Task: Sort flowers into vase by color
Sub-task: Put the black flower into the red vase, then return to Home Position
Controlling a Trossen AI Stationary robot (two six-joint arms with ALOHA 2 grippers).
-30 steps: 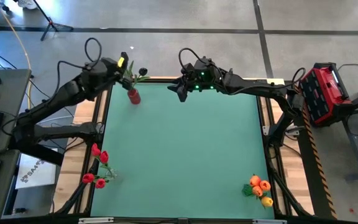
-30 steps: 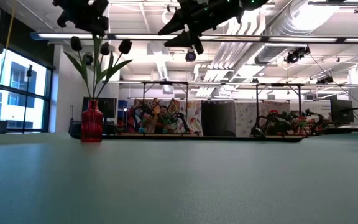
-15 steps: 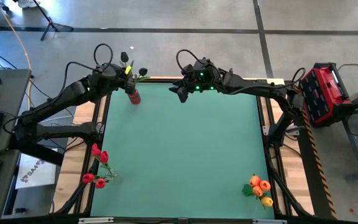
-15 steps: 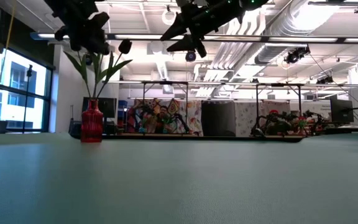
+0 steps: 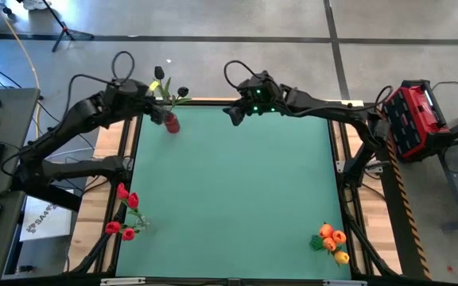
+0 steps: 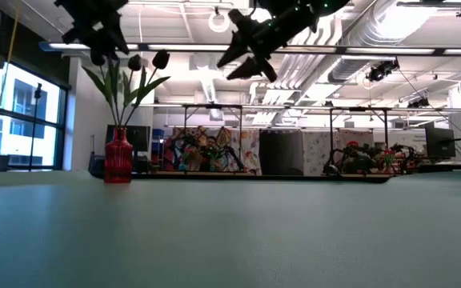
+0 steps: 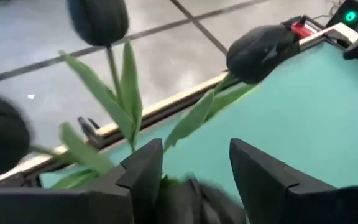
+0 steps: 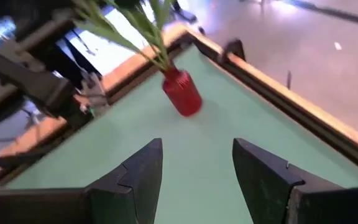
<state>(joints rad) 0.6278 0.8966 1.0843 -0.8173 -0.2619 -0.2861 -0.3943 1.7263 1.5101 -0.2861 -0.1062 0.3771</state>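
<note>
Standing in a ribbed red glass vase (image 6: 118, 157), black tulips (image 7: 263, 51) show glossy heads. Left end effector (image 7: 194, 163) hangs spread beside them; right end effector (image 8: 196, 163) spread too. Only the high view shows red tulips (image 5: 124, 213) and orange tulips (image 5: 331, 241).

— What lies beyond the green table (image 5: 229, 199)?
— Grey floor (image 5: 213, 20), tall windows (image 6: 18, 120), bright ceiling lights (image 6: 294, 50), white ducts (image 6: 374, 32).
— And the back?
— Patterned partitions (image 6: 214, 152), possibly; it's far off.
</note>
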